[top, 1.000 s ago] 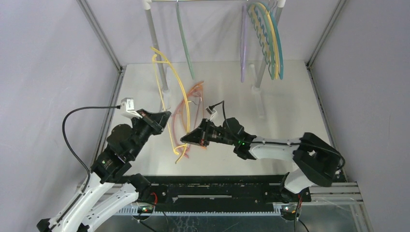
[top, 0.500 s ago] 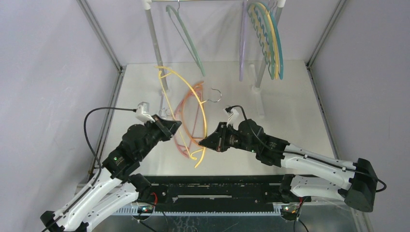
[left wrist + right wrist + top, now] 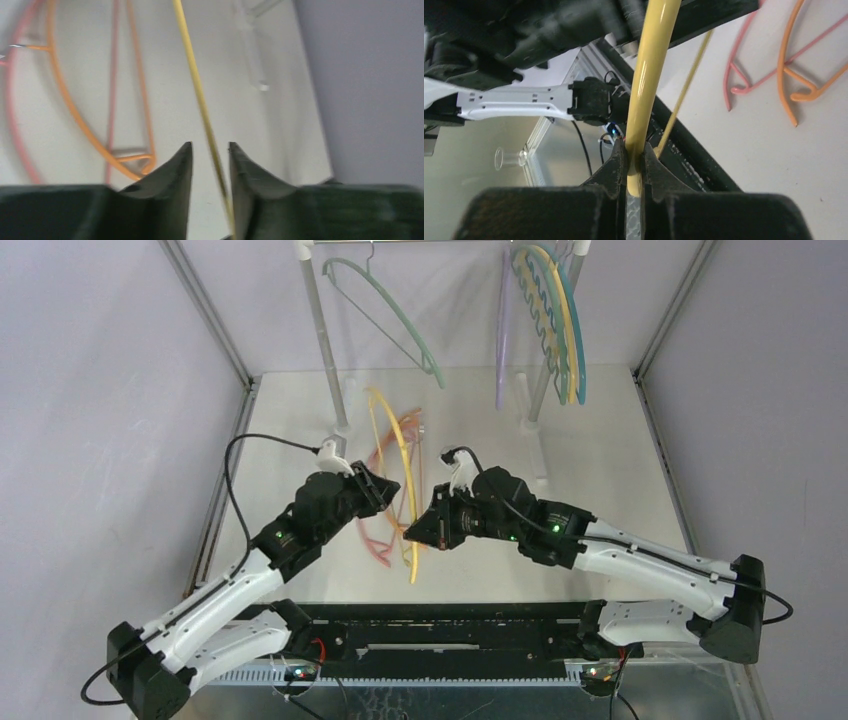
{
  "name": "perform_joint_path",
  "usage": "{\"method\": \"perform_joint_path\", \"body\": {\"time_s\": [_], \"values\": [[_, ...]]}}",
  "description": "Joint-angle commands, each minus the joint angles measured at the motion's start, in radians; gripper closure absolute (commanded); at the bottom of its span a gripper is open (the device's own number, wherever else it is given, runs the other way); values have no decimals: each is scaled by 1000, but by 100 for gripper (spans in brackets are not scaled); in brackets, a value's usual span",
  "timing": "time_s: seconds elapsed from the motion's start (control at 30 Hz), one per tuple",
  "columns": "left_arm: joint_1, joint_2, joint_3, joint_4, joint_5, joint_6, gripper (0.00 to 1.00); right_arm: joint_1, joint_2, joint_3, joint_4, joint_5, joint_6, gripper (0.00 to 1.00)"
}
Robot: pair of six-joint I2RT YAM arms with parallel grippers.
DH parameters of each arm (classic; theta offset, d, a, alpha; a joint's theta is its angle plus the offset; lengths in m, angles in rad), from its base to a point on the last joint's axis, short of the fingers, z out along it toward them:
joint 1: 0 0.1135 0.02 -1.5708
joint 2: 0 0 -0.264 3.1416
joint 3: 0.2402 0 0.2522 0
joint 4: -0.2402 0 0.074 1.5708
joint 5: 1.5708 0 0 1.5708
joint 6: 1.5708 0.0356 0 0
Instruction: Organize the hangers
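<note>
Both arms have swung the thin yellow plastic hanger (image 3: 651, 75) edge-on, in front of the white-and-metal rail frame (image 3: 318, 320). The right tool (image 3: 634, 150) clamps its thick bar; the left tool (image 3: 210, 146) has just loosened, jaws slightly apart around the thinner bar. A handover seems under way; next, the right arm must lift the hanger to the rail.

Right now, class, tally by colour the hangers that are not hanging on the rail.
yellow hanger: 1
orange hanger: 1
pink hanger: 1
Total: 3
</note>
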Motion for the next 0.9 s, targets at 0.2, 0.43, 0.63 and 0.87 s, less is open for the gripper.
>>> {"method": "perform_joint_path", "body": {"time_s": [0.2, 0.43, 0.63, 0.87], "values": [[28, -32, 125, -217, -111, 203, 0, 65, -58, 222, -185, 195, -170, 100], [30, -130, 201, -310, -184, 214, 0, 15, -1, 278, -245, 232, -237, 100], [29, -181, 272, -290, -127, 218, 1, -31, 45, 277, -220, 196, -278, 100], [29, -228, 276, -373, -197, 250, 0, -71, 126, 373, -202, 119, -342, 100]]}}
